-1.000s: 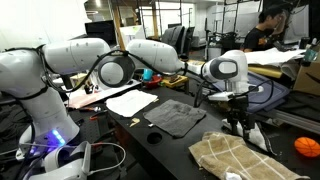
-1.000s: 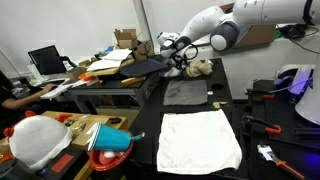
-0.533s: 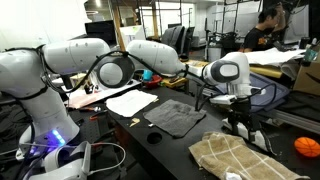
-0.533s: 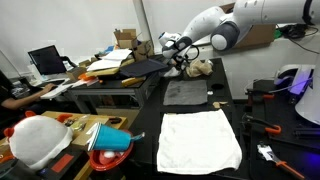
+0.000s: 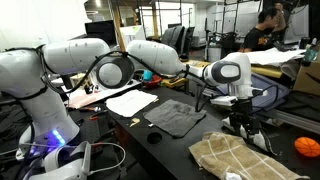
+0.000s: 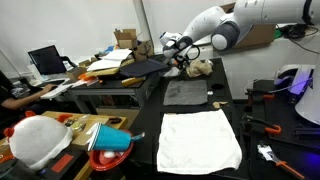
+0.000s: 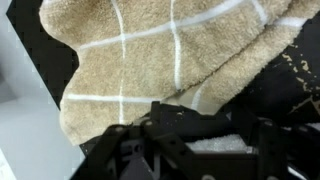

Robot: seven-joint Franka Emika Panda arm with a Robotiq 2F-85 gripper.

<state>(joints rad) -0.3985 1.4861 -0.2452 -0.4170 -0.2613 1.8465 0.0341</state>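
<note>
My gripper (image 5: pixel 241 126) is at the far end of the black table, down on a whitish cloth beside a tan towel with white grid lines (image 5: pixel 233 155). In the wrist view the towel (image 7: pixel 150 50) covers the upper middle of the frame, and the dark fingers (image 7: pixel 195 128) are at the bottom, open and not pinching the towel. In an exterior view the gripper (image 6: pixel 183 62) touches the whitish cloth beside the bunched tan towel (image 6: pixel 203 68). A dark grey cloth (image 5: pixel 175 117) lies beside it, also seen in an exterior view (image 6: pixel 185 92).
A white towel (image 6: pixel 200 140) lies at the other end of the black table (image 6: pixel 232 110), also seen in an exterior view (image 5: pixel 130 102). An orange ball (image 5: pixel 306 147) sits at the table's corner. Cluttered desks (image 6: pixel 110 70) and a seated person (image 5: pixel 262 30) are nearby.
</note>
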